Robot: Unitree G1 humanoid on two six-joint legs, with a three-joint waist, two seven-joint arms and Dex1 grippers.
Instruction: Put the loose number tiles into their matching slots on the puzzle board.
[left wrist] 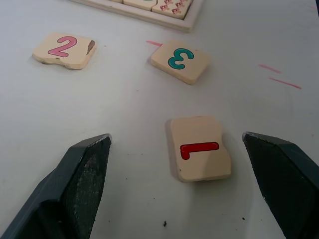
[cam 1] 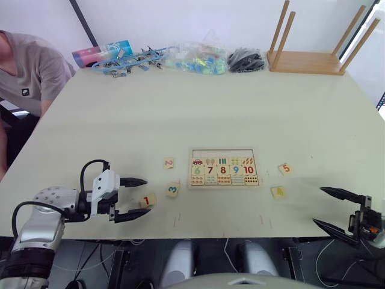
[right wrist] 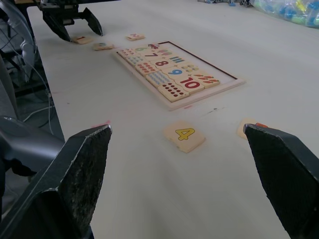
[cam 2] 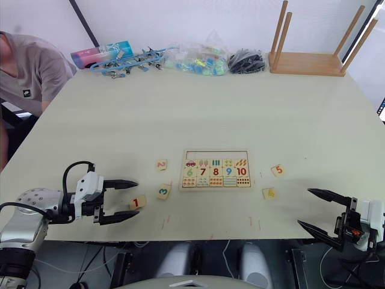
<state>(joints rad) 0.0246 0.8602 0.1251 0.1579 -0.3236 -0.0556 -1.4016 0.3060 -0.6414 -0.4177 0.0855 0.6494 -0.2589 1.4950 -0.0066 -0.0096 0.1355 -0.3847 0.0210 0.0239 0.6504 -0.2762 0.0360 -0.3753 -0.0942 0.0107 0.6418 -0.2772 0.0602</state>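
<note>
The puzzle board [cam 1: 224,168] lies mid-table, tiles 6 to 10 seated and its far row of slots [cam 1: 222,153] bare. Loose tiles: red 1 [cam 1: 147,200], green 3 [cam 1: 173,189] and pink 2 [cam 1: 169,162] left of the board, yellow 4 [cam 1: 278,192] and orange 5 [cam 1: 286,169] to its right. My left gripper [cam 1: 133,198] is open just short of the 1 tile [left wrist: 200,154], a finger on each side of its line. My right gripper [cam 1: 331,208] is open near the table's front right edge, short of the 4 tile [right wrist: 184,136].
A person in a grey shirt [cam 1: 24,72] sits at the table's left. Along the far edge lie a printed tube [cam 1: 102,53], blue clips [cam 1: 129,61], a bag of coloured pieces [cam 1: 195,58], black items [cam 1: 245,60] and an overturned wooden stool [cam 1: 313,45].
</note>
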